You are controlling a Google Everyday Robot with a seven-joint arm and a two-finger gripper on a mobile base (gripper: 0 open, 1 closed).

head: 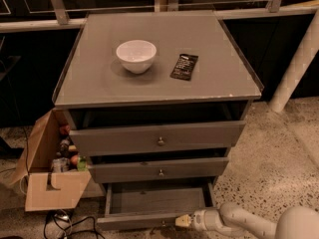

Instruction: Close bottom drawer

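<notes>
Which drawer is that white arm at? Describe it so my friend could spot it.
Find the grey cabinet with a white bowl on top; three drawers run down its front. The bottom drawer is the lowest, by the floor, with the gripper at its front edge. Unlike the middle drawer and top drawer, it is pulled far out, showing its grey inside.
</notes>
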